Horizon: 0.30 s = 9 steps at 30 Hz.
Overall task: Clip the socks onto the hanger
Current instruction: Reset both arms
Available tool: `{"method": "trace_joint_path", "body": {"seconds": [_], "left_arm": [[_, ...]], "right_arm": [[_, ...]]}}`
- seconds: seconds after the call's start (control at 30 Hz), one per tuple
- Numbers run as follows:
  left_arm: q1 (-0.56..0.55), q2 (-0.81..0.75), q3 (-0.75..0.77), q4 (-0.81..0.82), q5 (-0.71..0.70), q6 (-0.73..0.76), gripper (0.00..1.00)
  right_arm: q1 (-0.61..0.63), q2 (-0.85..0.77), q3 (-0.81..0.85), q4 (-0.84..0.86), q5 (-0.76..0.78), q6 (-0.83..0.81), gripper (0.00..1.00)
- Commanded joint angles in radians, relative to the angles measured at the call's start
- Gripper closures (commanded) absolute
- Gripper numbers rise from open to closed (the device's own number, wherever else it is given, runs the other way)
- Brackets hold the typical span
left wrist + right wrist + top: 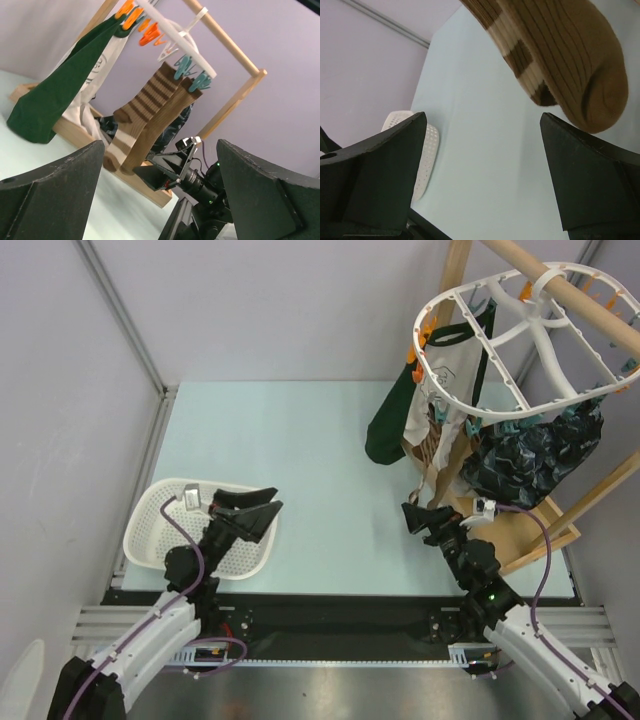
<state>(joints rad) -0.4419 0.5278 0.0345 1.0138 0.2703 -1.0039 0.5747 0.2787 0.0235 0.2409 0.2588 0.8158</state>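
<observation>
The white oval hanger (520, 340) hangs from a wooden rod at the upper right. Two brown socks (150, 112), one with cream stripes, dangle side by side from teal clips (192, 75) on its rim (170, 35). From above they show as a brown patch (430, 445) under the ring. My right gripper (422, 516) stands open just below and in front of them. In the right wrist view a sock toe (570, 60) hangs above that open gripper (482, 170), apart from it. My left gripper (268, 508) is open over the basket edge; the left wrist view shows it (160, 200) empty.
A white perforated basket (150, 525) sits at the near left. A white printed shirt with dark green sleeves and a dark teal cloth (530, 455) also hang from the hanger. The wooden frame's base (550, 525) lies right of my right arm.
</observation>
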Motion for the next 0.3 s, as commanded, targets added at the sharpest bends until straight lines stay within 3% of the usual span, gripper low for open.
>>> {"method": "trace_joint_path", "body": {"seconds": [0.0,0.27], "left_arm": [[0.008,0.032,-0.255,0.051,0.018,-0.007,0.0],[0.008,0.001,-0.254,0.017,0.017,0.005,0.0]], "right_arm": [[0.007,0.011,-0.112,-0.048,0.076,0.034,0.0],[0.007,0.021,-0.114,-0.031,0.053,0.003,0.0]]}}
